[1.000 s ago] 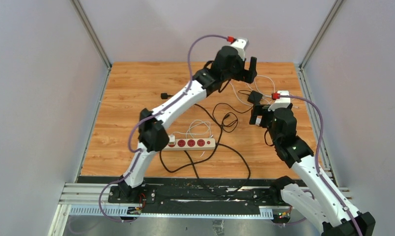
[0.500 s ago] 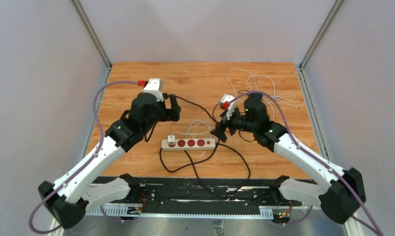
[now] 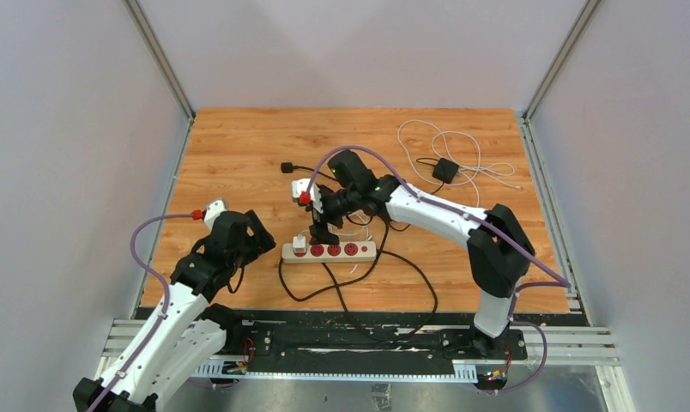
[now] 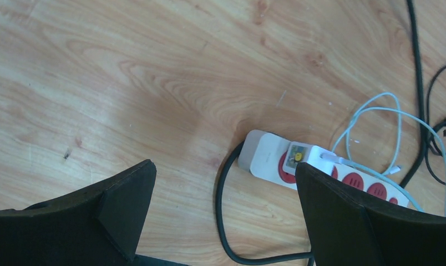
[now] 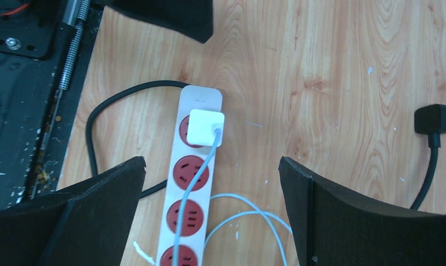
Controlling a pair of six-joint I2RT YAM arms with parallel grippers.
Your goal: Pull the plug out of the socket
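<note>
Nothing is pulled yet: the white square plug [image 5: 206,127] is seated in the cream-white power strip [image 5: 201,97]; left end effector [image 4: 225,166] and right end effector [image 5: 209,166] are spread.

The top camera looks down over the whole table [image 3: 239,154], while both wrist cameras (each between its own fingers [image 5: 343,210]) peer closely down at the socket [image 5: 201,97]'s plugged end.
</note>
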